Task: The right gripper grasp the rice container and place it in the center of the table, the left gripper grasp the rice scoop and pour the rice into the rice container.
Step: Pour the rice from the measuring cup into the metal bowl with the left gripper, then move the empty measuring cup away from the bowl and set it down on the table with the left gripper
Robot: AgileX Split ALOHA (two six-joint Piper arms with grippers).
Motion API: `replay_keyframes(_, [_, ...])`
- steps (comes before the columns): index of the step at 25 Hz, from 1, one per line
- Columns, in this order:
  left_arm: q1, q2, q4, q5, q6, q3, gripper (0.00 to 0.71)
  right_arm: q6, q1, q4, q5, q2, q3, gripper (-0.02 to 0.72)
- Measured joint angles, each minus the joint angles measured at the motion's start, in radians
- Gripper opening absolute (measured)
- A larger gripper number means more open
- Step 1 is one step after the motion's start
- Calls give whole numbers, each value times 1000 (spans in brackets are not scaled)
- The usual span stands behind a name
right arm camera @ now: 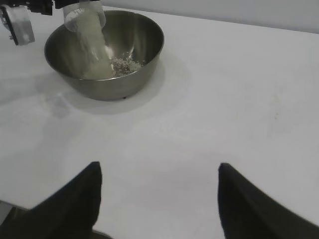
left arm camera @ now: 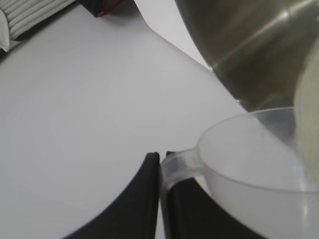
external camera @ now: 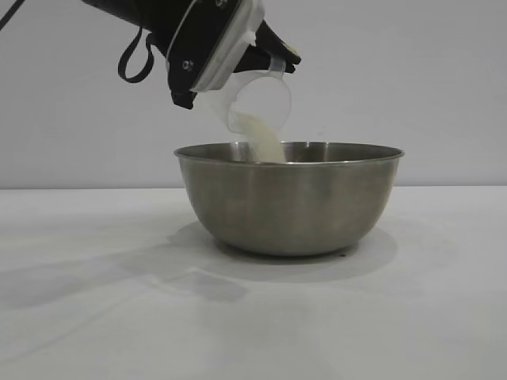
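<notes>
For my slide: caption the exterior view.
Left hand tips rice scoop, pouring rice into steel container.

No readable text, label, brand, number or sign anywhere. Nothing printed on the rice container (external camera: 289, 198), nothing legible on the rice scoop (external camera: 257, 107), nothing on the table (external camera: 119, 317).
</notes>
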Motion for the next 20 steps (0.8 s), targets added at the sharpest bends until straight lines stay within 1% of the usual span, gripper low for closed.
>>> replay_keyframes(8, [-18, 0, -2, 0, 34, -2, 0, 0, -1, 0, 0, 0, 0, 422])
replay_keyframes(10, [-18, 0, -23, 0, 35, -2, 0, 0, -1, 0, 0, 0, 0, 422])
replay_keyframes(12, [-19, 0, -73, 0, 16, -2, 0, 0, -1, 0, 0, 0, 0, 422])
replay_keyframes(13, [-19, 0, -111, -3, -23, -2, 0, 0, -1, 0, 0, 0, 0, 422])
replay_keyframes(15, [-19, 2, -247, -23, -130, -2, 0, 0, -1, 0, 0, 0, 0, 422])
replay_keyframes(17, [-19, 2, -416, -76, -280, -2, 0, 0, -1, 0, 0, 0, 0, 422])
replay_keyframes(20, [-19, 2, -736, -162, -526, -2, 0, 0, -1, 0, 0, 0, 0, 422])
